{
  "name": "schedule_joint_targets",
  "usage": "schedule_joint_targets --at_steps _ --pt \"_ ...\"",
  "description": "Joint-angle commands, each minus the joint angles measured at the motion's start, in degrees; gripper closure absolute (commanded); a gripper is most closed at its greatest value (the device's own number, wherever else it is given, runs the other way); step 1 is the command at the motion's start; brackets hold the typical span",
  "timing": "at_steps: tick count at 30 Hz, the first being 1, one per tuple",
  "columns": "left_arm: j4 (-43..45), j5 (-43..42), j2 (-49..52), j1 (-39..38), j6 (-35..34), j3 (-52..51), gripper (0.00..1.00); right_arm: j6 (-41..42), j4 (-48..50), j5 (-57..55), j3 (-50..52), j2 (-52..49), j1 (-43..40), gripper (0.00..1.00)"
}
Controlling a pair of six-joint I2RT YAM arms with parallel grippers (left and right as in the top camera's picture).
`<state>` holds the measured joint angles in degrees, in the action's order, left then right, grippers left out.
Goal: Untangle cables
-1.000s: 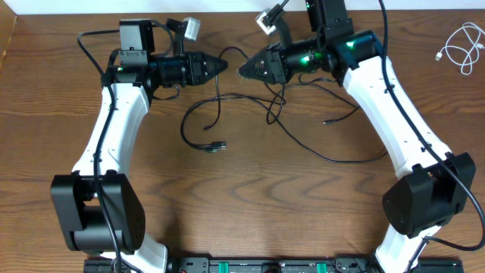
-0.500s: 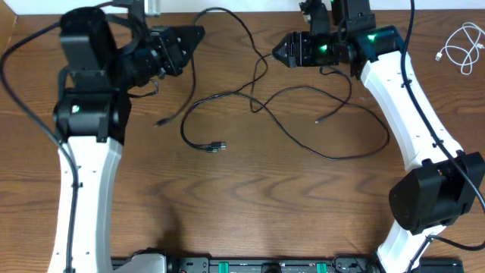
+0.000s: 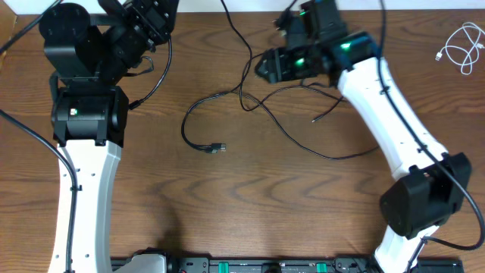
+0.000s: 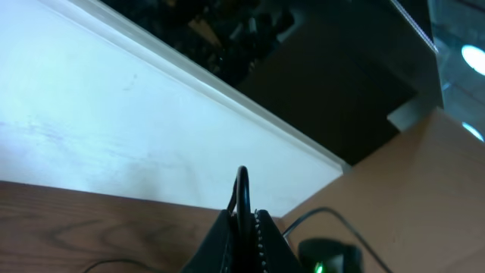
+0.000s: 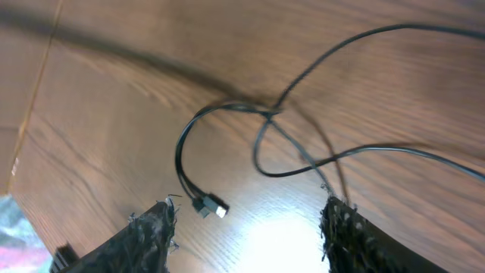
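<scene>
Black cable, seemingly gripped: left wrist only

A brown wood-grain counter fills the overhead view. A white strip runs along its far edge, and a black rail with small green fittings lies along its near edge. From the left wrist, a plain white wall panel rises behind the counter.

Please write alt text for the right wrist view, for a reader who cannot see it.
A thin black cable forms crossing loops on a wooden table, its connector ends seen between the right gripper's open jaws.
</scene>
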<state>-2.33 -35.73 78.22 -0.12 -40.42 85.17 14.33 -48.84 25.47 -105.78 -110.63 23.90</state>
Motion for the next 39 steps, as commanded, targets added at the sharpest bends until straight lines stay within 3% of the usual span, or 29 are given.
schedule_joint_targets --at_steps 1,9,15,21,22,24,25,35,39 --pt "-0.3 3.7 -0.7 0.2 -2.7 0.7 0.93 -1.5 1.1 -2.9 0.2 -3.6 3.5 0.42" --pt "-3.0 4.3 -0.7 1.4 -2.7 0.7 0.93 7.0 5.1 -11.5 0.2 -11.1 7.3 0.58" --pt "-3.2 4.3 -0.7 2.0 -2.7 0.7 0.93 13.1 12.7 -13.6 0.2 -17.0 9.1 0.59" --pt "-4.5 5.0 -0.7 2.1 -1.2 0.7 0.93 13.5 16.0 -13.6 0.2 -20.9 10.6 0.65" --pt "-4.9 5.4 -0.7 2.1 -1.2 0.7 0.93 13.5 16.4 -13.6 0.2 -21.2 10.7 0.69" --pt "-5.4 5.6 -0.7 2.1 0.2 0.7 0.93 13.5 16.7 -14.0 0.2 -21.3 10.8 0.92" --pt "-5.4 5.9 -0.7 2.1 1.7 0.7 0.93 13.5 16.6 -15.3 0.1 -21.2 10.7 0.99" --pt "-5.0 26.7 -0.7 2.1 8.0 0.7 0.93 10.3 1.9 -27.6 0.0 -6.8 3.1 0.99" --pt "-4.9 29.4 -1.5 3.1 9.8 1.3 0.93 9.7 -2.1 -26.9 0.0 -2.2 -2.6 0.99"
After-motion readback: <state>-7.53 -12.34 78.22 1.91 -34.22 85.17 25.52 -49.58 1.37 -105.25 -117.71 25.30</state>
